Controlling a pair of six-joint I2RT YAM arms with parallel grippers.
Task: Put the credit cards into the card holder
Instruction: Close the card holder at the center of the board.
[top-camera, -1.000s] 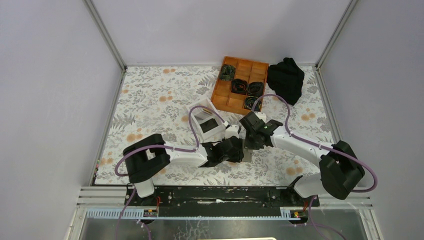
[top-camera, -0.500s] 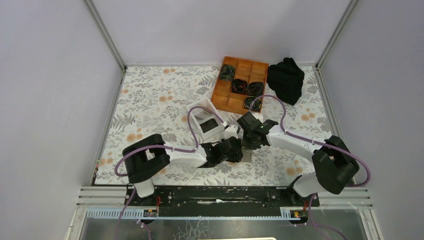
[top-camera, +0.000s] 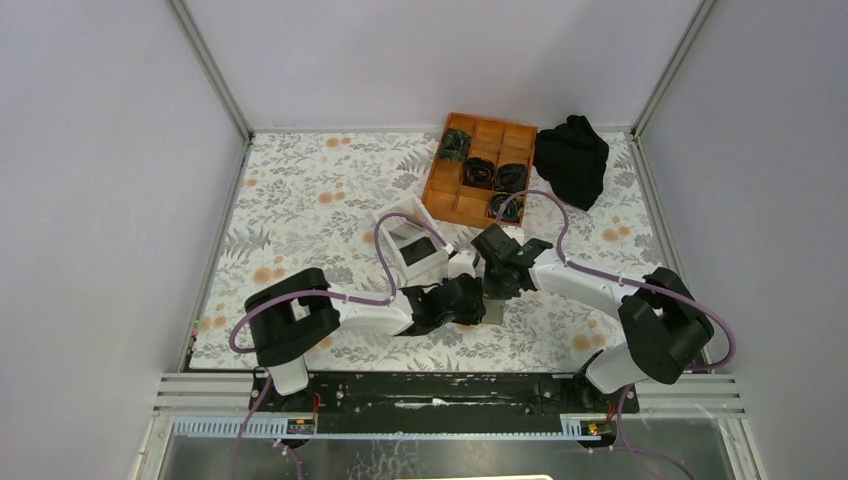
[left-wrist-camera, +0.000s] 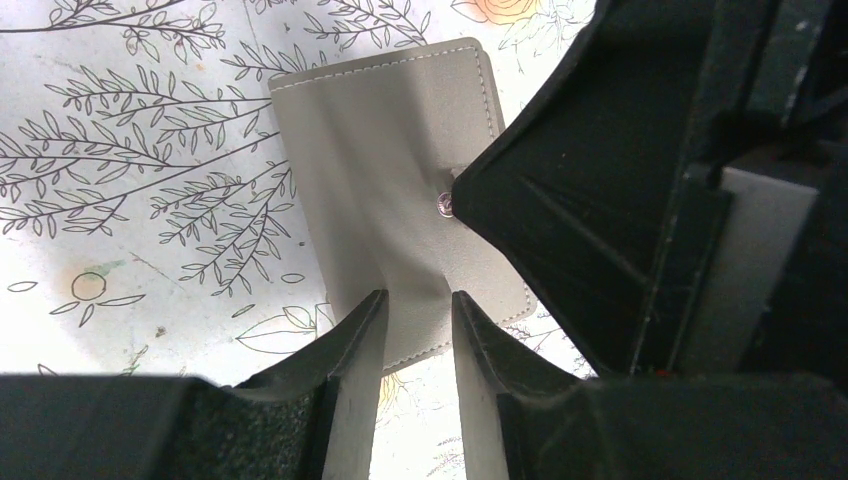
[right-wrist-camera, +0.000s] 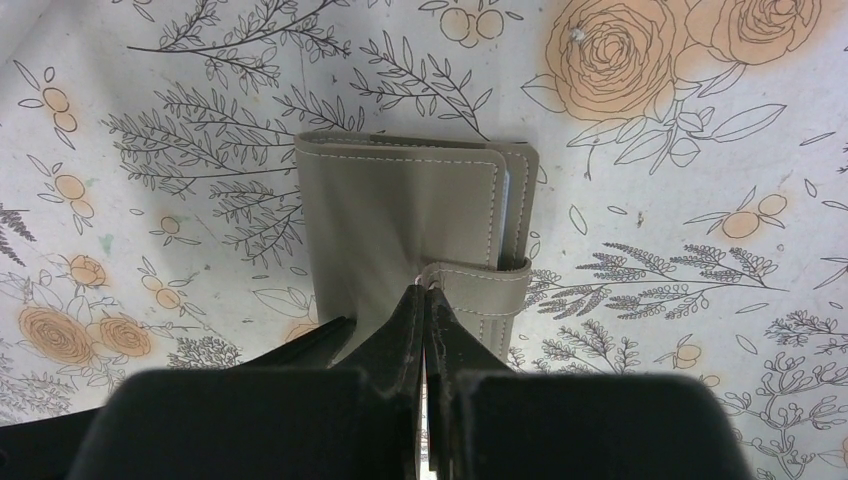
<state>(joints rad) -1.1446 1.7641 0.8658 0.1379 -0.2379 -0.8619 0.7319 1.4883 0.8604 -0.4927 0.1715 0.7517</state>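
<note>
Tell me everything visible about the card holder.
The card holder is a flat grey rectangular case, leather-like, with pale stitching along its edges. It lies folded on the floral cloth, with a strap wrapped round one side and a metal snap on its face. The left tool rests part-open near one edge, where the cover creases. The shut right tool touches the strap's end.

The top camera is looking steeply down from high behind the near edge, far enough off to be taking in the whole table (top-camera: 300, 190), with the tray (top-camera: 487, 134) toward 12 o'clock. The left wrist camera is looking in from 9 o'clock and the right one from 3 o'clock, both hanging close over the tabletop. All three are sharing the holder (left-wrist-camera: 380, 170), toward 5 o'clock of centre in the top view.
</note>
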